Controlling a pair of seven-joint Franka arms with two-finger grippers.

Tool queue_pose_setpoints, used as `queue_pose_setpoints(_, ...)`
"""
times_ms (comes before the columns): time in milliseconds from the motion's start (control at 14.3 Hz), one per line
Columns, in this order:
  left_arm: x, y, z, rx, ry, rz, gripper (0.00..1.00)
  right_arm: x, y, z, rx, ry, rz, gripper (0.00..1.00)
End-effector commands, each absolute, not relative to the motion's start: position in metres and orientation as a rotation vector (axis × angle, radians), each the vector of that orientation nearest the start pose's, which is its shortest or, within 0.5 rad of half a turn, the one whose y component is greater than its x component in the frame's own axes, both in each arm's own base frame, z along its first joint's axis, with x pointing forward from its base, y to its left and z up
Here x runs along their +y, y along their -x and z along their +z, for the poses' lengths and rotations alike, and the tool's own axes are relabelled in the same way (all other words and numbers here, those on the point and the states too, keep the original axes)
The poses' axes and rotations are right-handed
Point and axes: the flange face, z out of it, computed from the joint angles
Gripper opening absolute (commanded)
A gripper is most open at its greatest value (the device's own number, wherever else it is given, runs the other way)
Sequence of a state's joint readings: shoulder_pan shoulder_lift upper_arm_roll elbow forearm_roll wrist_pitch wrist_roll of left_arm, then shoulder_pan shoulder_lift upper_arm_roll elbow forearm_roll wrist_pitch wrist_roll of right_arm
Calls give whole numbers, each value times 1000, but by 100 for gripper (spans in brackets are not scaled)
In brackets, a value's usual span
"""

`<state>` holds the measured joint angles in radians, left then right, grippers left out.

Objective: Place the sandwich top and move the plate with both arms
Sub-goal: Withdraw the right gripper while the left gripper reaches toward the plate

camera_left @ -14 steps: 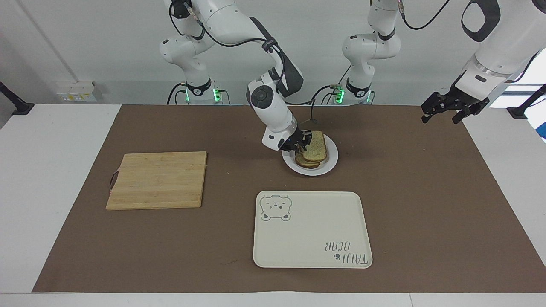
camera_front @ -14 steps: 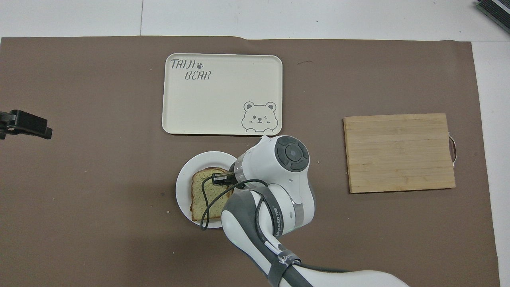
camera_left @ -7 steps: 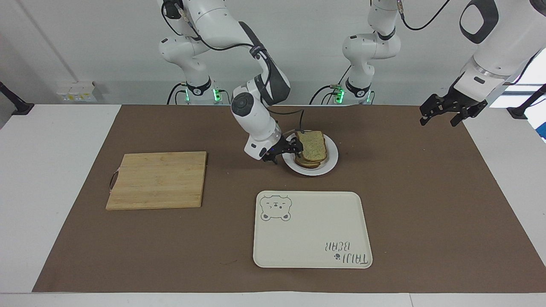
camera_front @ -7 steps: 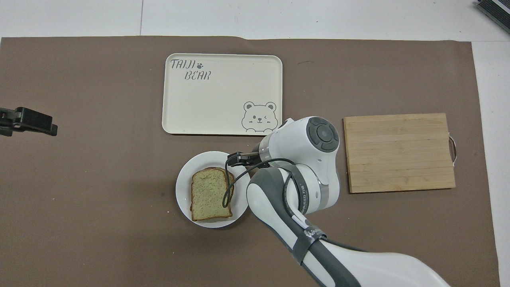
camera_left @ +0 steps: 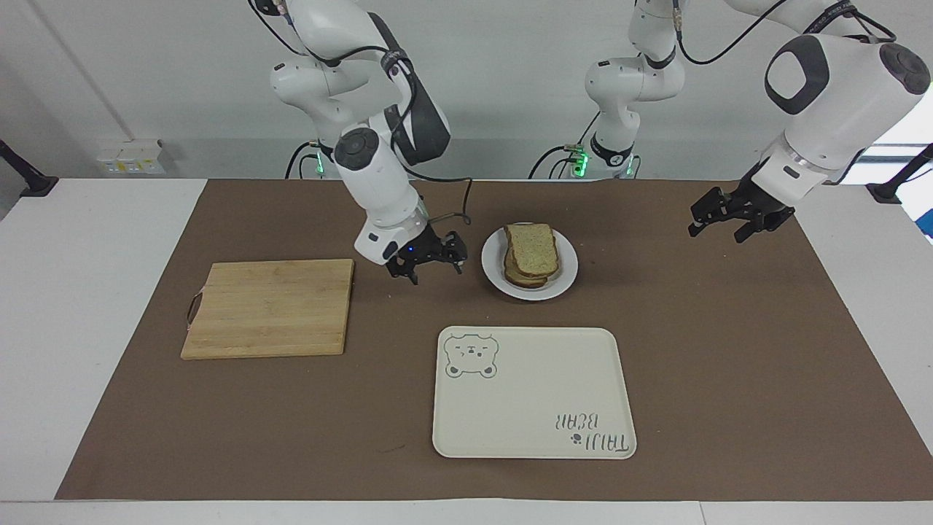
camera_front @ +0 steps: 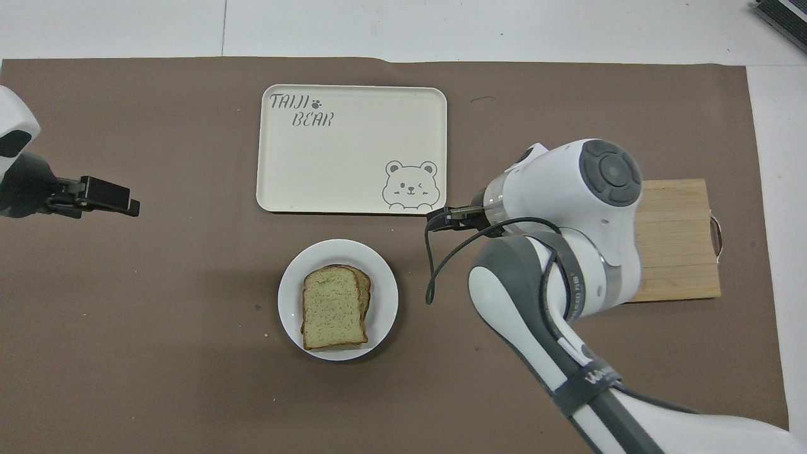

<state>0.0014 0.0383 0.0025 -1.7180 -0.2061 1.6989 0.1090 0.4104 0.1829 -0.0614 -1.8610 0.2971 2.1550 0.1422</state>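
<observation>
The sandwich top (camera_left: 532, 243) (camera_front: 332, 307) lies flat on a stack of bread on the small white plate (camera_left: 568, 274) (camera_front: 292, 284), with nothing touching it. My right gripper (camera_left: 436, 271) (camera_front: 439, 219) hangs open and empty well above the brown mat, between the plate and the cutting board. My left gripper (camera_left: 716, 233) (camera_front: 126, 205) is open and empty, high over the mat toward the left arm's end of the table, well apart from the plate.
A wooden cutting board (camera_left: 268, 308) (camera_front: 678, 246) lies toward the right arm's end; the right arm partly covers it from overhead. A cream bear-printed tray (camera_left: 532, 394) (camera_front: 350, 148) lies just farther from the robots than the plate.
My right gripper opened, let go of the bread slice on the stack and drew away toward the cutting board. My left gripper came down and moved in toward the plate.
</observation>
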Motion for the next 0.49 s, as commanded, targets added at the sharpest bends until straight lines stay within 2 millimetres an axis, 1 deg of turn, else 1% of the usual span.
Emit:
queue_pose_setpoints(0, -16, -560, 533, 123, 3410, 68, 100, 184, -578, 457, -85, 2929, -121, 100)
queue_pose_setpoints(139, -12, -557, 509, 144, 3497, 69, 100, 168, -584, 471, -85, 2964, -114, 100)
queue_pose_setpoints(279, -17, -551, 482, 195, 3551, 103, 100, 149, -588, 491, -86, 3006, -112, 100)
queue_pose_setpoints(418, -25, -542, 453, 283, 3615, 125, 100, 133, -583, 513, -67, 3017, -133, 100)
